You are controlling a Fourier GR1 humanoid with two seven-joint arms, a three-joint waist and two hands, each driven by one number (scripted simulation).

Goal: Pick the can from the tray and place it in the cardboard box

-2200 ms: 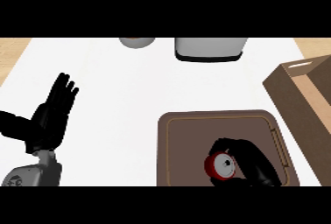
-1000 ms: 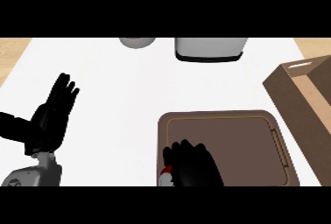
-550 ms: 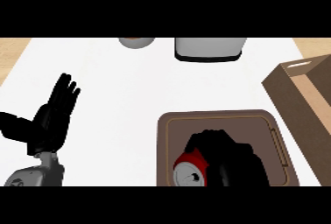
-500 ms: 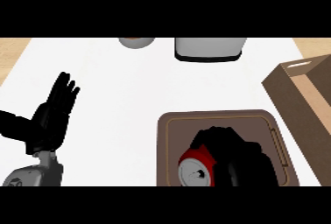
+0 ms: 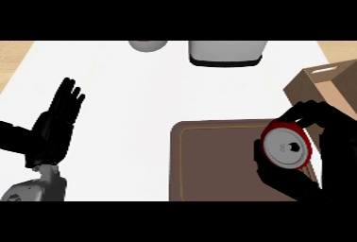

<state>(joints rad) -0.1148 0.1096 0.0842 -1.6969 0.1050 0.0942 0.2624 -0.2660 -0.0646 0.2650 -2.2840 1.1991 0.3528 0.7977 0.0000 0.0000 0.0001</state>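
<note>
Can (image 5: 286, 147) held by the right hand (image 5: 327, 142) above the right edge of the tray (image 5: 216, 163).
The right hand's fingers curl round the red-rimmed can, whose grey end faces the viewer; it appears lifted off the brown tray, though contact cannot be judged from this angle. The cardboard box (image 5: 327, 85) stands just beyond, at the table's (image 5: 140, 94) right side. The left hand (image 5: 55, 125) rests open at the left, fingers straight and upward.
</note>
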